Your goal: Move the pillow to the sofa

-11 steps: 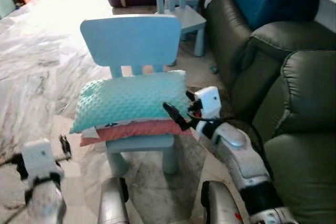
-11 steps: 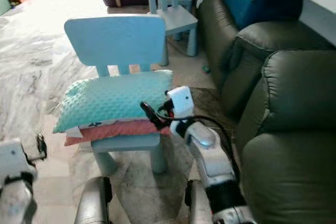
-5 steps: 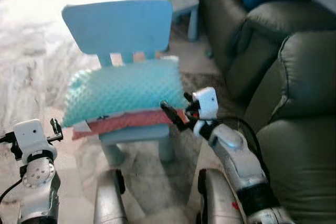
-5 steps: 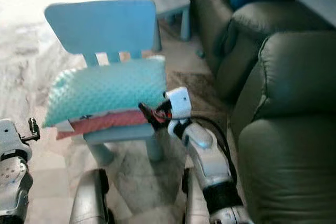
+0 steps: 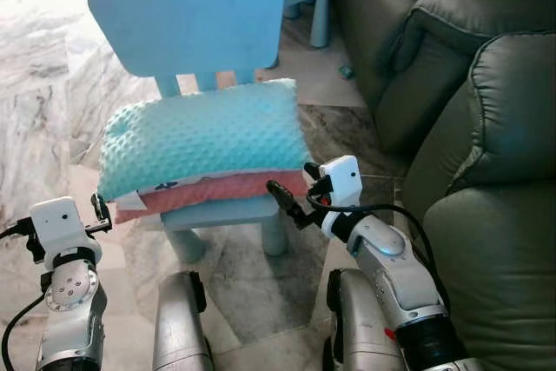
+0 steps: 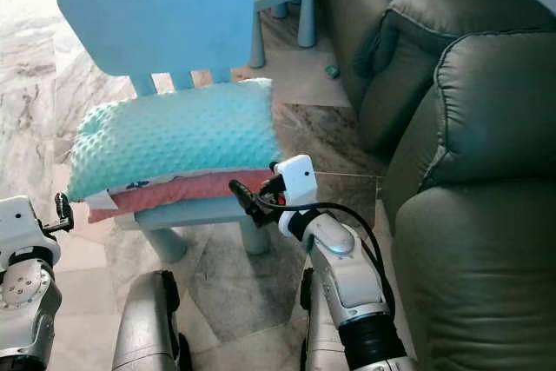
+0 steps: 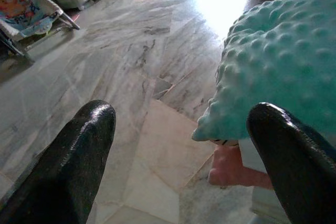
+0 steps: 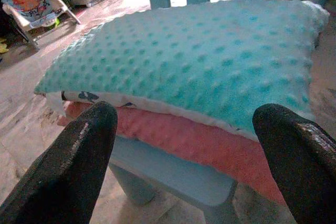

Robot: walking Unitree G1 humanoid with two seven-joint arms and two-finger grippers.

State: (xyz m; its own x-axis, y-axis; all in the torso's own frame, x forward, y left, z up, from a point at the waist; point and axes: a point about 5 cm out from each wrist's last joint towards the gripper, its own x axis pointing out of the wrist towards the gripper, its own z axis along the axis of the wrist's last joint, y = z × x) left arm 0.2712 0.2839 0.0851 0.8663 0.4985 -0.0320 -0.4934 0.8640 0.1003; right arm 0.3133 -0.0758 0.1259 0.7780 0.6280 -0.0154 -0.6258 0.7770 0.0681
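- Left eye view: the turquoise dotted fabric pillow (image 5: 198, 142) lies on top of a flatter pink cushion (image 5: 217, 192), and both rest on the seat of a small light-blue plastic child chair (image 5: 187, 22). The pillow hangs over the seat's left and right edges. The dark green leather sofa (image 5: 486, 145) stands to the right of the chair, apart from it. The right gripper (image 5: 291, 202) is just beside the front right corner of the seat, at the height of the pink cushion. The left gripper (image 5: 98, 212) is near the pillow's left end, a little lower and not touching.
- Right eye view: the same scene. I think the main risk is that the right gripper takes the pink cushion together with the pillow, because its fingers point at the line between the two.
- Left wrist view: the left gripper's black fingers (image 7: 73, 156) are spread wide with nothing between them. The pillow's corner is ahead, so a close here may catch only a thin edge, and the pillow may slip out.
- Right wrist view: the right gripper's fingers (image 8: 73, 161) are also wide apart and empty. The pillow looks soft, thick and covered with raised dots. Lifted at one end only, it may sag and drag the light chair.
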